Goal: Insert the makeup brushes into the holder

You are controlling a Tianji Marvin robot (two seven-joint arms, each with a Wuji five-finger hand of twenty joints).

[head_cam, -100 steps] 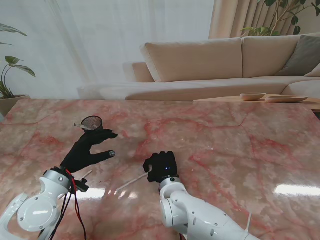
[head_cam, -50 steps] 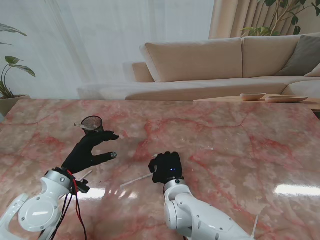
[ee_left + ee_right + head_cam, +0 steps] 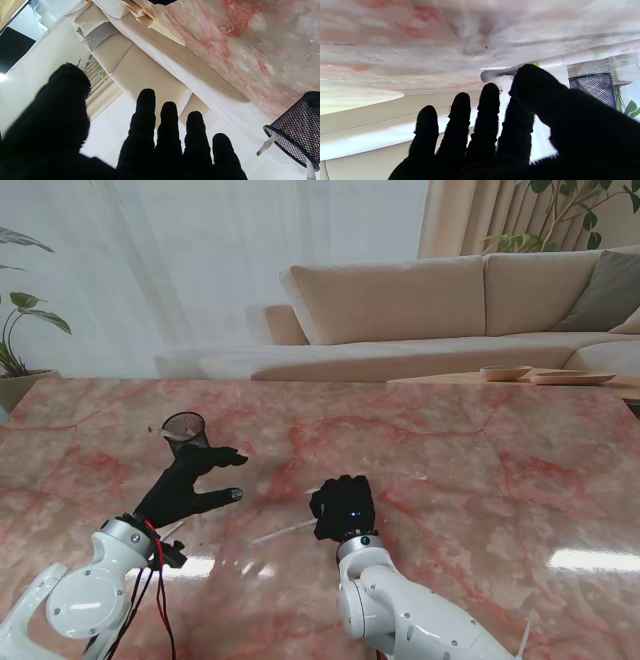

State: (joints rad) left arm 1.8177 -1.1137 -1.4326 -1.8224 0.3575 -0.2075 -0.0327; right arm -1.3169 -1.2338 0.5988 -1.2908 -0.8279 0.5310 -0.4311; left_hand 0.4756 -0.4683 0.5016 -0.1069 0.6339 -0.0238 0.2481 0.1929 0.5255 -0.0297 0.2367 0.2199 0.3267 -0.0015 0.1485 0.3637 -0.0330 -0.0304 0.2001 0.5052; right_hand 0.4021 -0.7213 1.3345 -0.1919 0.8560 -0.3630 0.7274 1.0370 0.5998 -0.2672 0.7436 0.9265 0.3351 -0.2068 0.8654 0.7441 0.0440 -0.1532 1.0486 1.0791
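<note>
Bright daylight through sheer curtains, glare patches on the glossy table, wrist views softly blurred.

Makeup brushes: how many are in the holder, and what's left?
Done: the mesh holder already has at least one white handle poking over its rim. In hand: the right hand holds a white brush between thumb and index finger, just off the table. The left hand is open beside the holder. Left: lifting it higher and inserting.
</note>
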